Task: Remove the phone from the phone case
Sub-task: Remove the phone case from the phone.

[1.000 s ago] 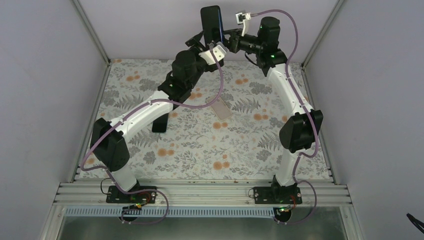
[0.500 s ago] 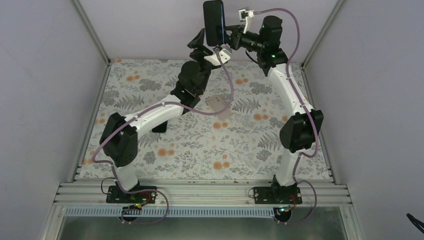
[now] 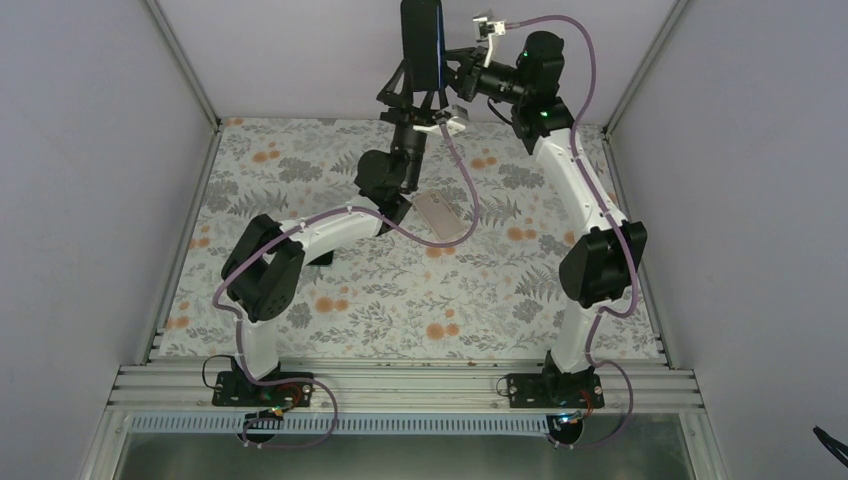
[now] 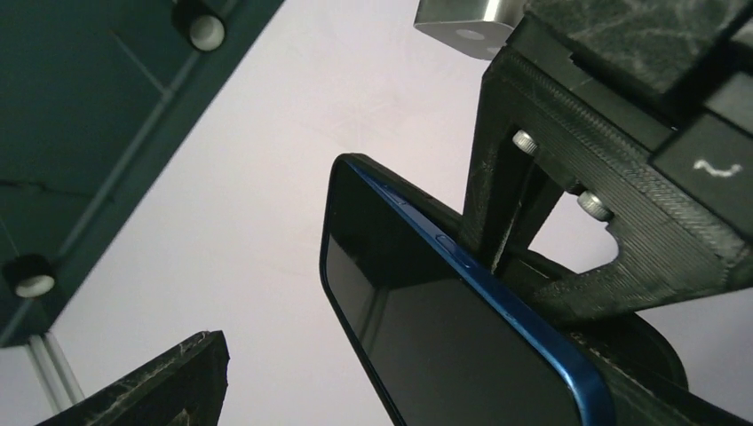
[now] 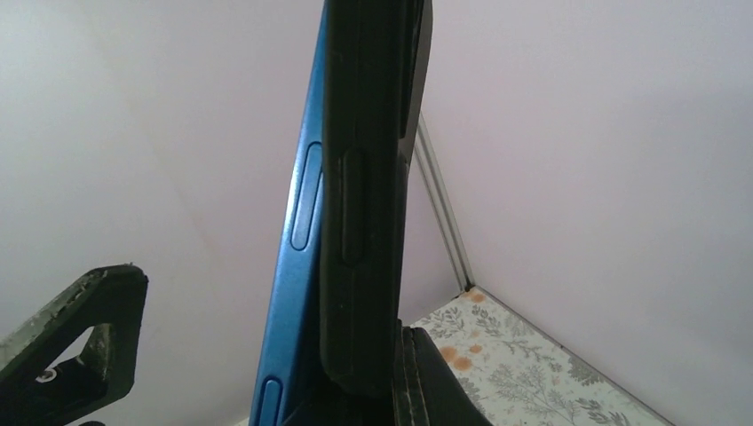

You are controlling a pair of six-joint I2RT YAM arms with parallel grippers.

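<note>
Above the far edge of the flowered bench, both arms reach high. The blue phone stands upright in the air there, with its black case on its back. The right claw is clamped across the case's side edge. The left claw gapes wide just below, one finger apart from the screen.

Bright, even overhead light, soft shadows on the table — the phone close-up slightly soft.
</note>
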